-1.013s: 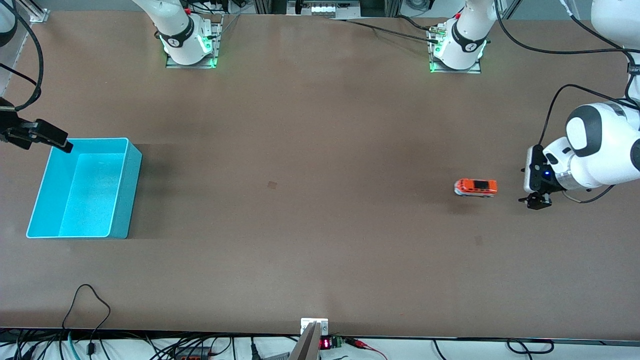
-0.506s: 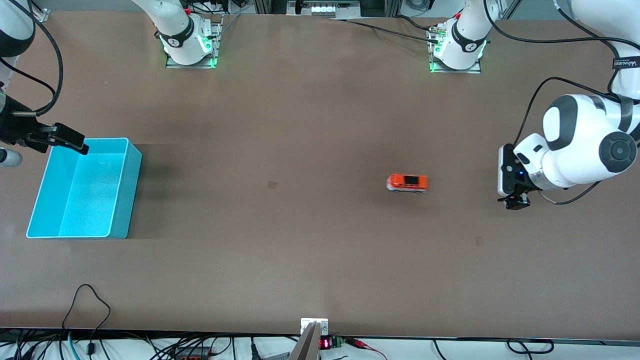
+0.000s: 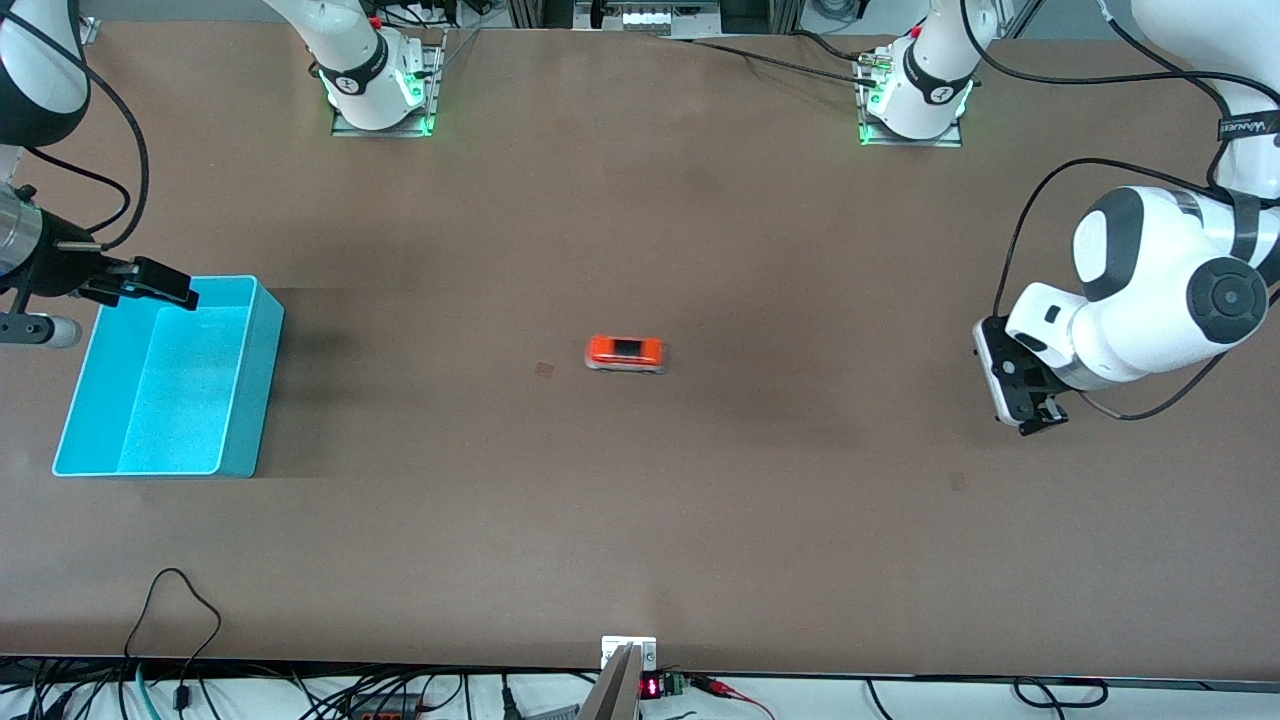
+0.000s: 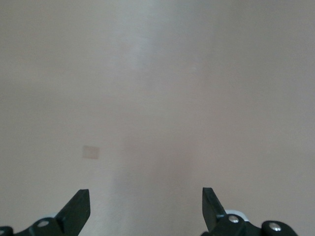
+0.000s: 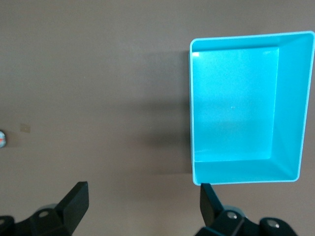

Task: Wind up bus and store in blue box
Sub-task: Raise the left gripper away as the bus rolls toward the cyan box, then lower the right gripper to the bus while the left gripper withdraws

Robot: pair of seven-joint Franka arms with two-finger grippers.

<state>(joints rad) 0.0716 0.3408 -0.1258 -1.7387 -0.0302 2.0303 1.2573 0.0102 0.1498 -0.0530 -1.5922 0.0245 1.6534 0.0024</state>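
The bus (image 3: 625, 354), small and orange with dark roof windows, stands alone on the brown table near its middle. A sliver of it shows at the edge of the right wrist view (image 5: 1, 138). The blue box (image 3: 255, 380) stands empty at the right arm's end of the table and also shows in the right wrist view (image 5: 290, 113). My right gripper (image 3: 165, 285) hangs open and empty over the box's rim; its jaws (image 5: 142, 201) stand wide apart. My left gripper (image 3: 1040, 415) hangs over bare table at the left arm's end, open and empty (image 4: 145, 206).
A small dark mark (image 3: 544, 370) lies on the table beside the bus, toward the box. Both arm bases (image 3: 378, 90) (image 3: 915, 100) stand along the table's edge farthest from the camera. Loose cables (image 3: 180, 600) and a small mount (image 3: 628, 650) lie at the nearest edge.
The bus has rolled from the left arm's end to the middle of the table, toward the box. The right gripper has shifted a little over the box's rim. The left gripper has turned slightly.
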